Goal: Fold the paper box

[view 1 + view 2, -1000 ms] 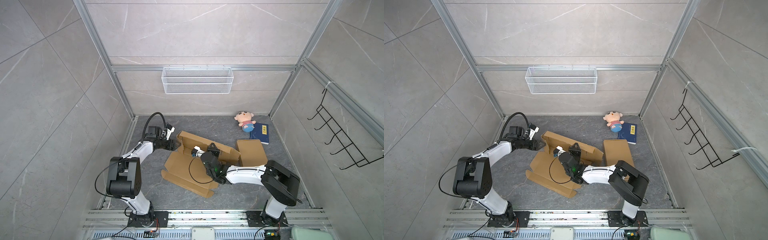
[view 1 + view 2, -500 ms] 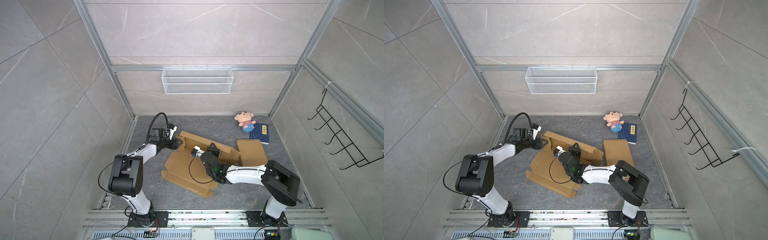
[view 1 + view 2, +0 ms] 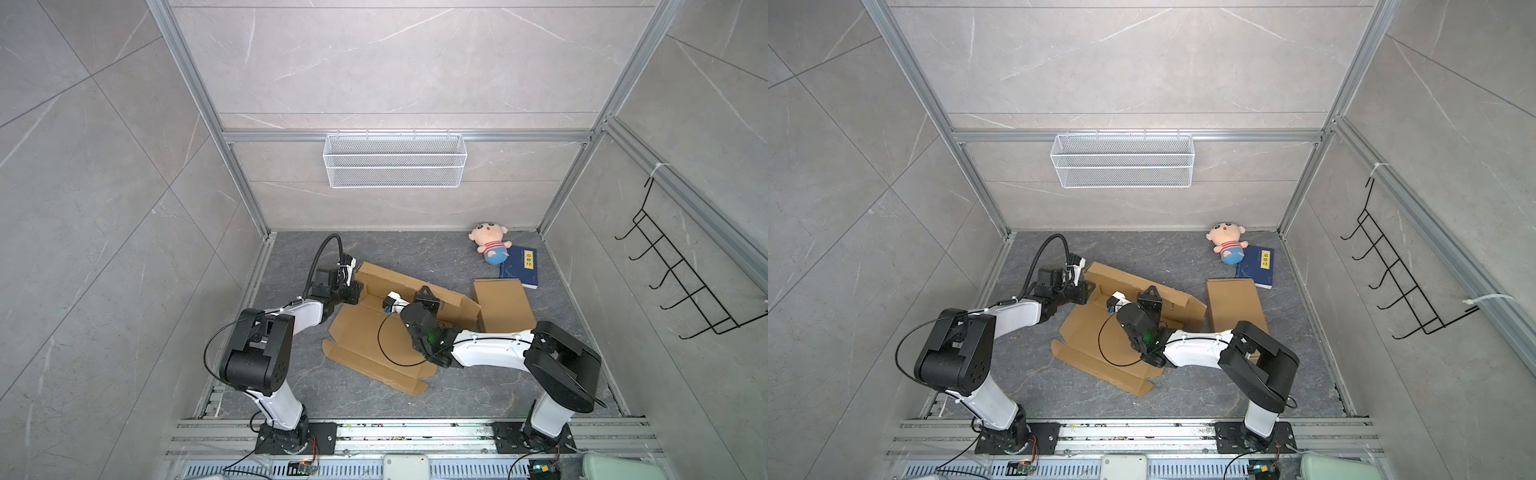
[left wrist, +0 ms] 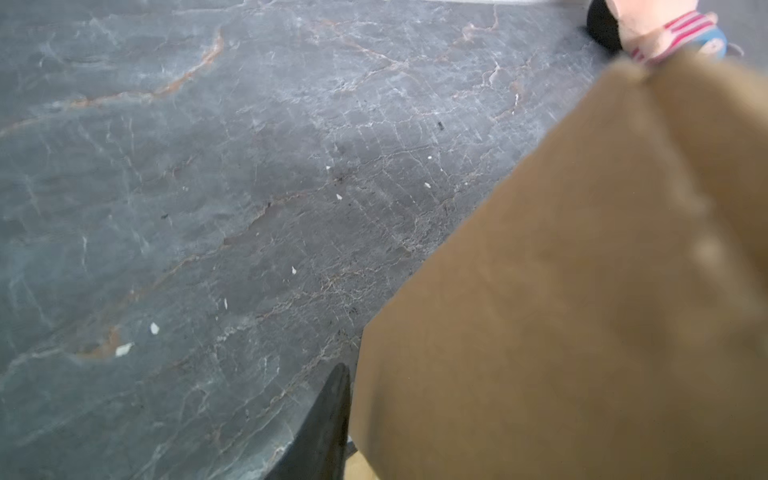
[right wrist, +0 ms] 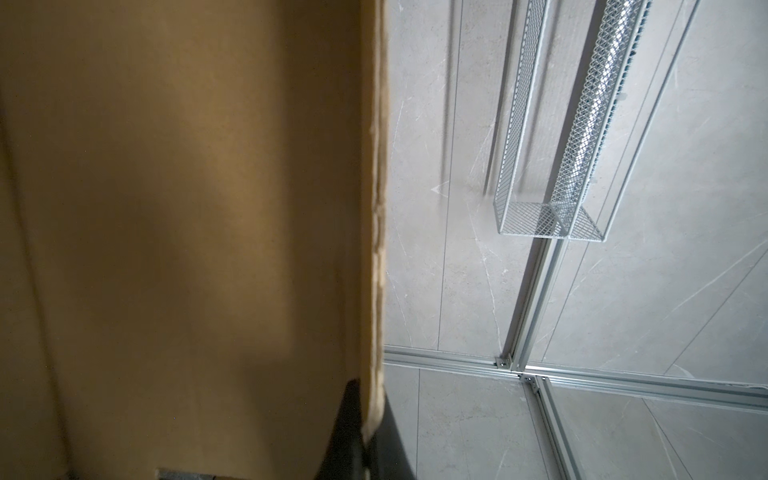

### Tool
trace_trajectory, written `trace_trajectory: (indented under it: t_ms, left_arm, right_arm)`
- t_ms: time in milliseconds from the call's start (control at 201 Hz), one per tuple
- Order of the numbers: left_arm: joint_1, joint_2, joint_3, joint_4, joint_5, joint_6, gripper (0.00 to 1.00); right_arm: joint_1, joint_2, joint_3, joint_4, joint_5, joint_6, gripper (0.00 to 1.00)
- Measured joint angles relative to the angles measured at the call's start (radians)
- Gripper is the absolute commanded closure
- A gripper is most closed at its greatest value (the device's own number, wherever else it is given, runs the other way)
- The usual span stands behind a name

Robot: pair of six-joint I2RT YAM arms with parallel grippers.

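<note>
**Paper box lies half open, both arms at its raised panel**

The paper box (image 3: 365,336) lies in the middle of the dark tabletop (image 3: 395,257) — its big base panel is flat, and the long back panel is raised. The right fingers (image 3: 424,294) are at the upper edge of this raised panel. In the right wrist view the cardboard edge sits between the two dark fingers (image 5: 351,415), and they are closed on it. The left fingers (image 3: 354,287) are at the left end of the same panel, at its corner. In the left wrist view only one dark finger (image 4: 330,415) shows, just beside the cardboard. The other is hidden, so I cannot tell if they grip the box or stand apart. A second folded cardboard box (image 3: 503,305) lies to the right — near a blue book (image 3: 519,270) and a plush doll (image 3: 490,248).
</note>
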Motion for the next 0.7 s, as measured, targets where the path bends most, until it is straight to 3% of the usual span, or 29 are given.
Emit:
trace_trajectory:
  t_ms: [343,572,697]
  left_arm:
    - [-0.05,0.0,-0.02,0.06,-0.12,-0.034,1.0]
    - [-0.066,0.002,-0.034,0.096,-0.163,-0.054,0.98]
    - [-0.065,0.002,-0.043,0.113,-0.169,-0.056,0.98]
  right_arm:
    - [0.0,0.0,0.013,-0.02,-0.014,0.01,1.0]
    - [0.0,0.0,0.026,-0.04,-0.024,0.018,1.0]
    - [0.0,-0.012,0.064,-0.143,-0.053,0.091,0.72]
